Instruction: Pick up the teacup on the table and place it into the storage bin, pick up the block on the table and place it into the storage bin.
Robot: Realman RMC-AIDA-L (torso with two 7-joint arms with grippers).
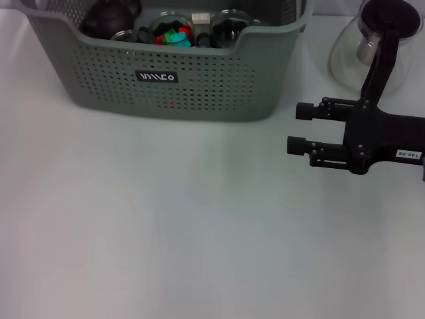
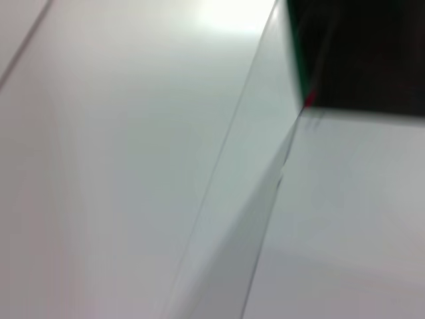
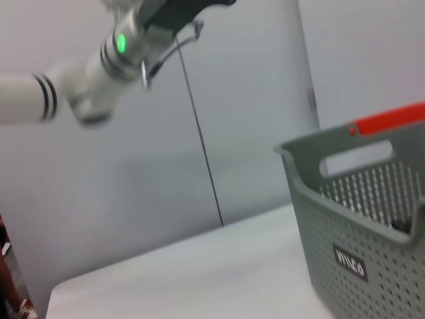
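Observation:
The grey-green storage bin (image 1: 199,86) stands at the back of the white table, and its corner also shows in the right wrist view (image 3: 352,219). Inside it lie a dark teapot (image 1: 109,16), glass teacups (image 1: 232,26) and a cluster of red, green and cyan blocks (image 1: 174,36). No teacup or block shows on the table itself. My right gripper (image 1: 298,127) hovers open and empty to the right of the bin, fingers pointing left. My left arm (image 3: 86,80) is raised far off to the side, its dark gripper end (image 3: 176,10) cut by the frame edge.
A glass carafe (image 1: 345,56) with a black handle stands at the back right, just behind my right gripper. The white table (image 1: 166,232) stretches in front of the bin. A table edge (image 2: 265,173) runs through the left wrist view.

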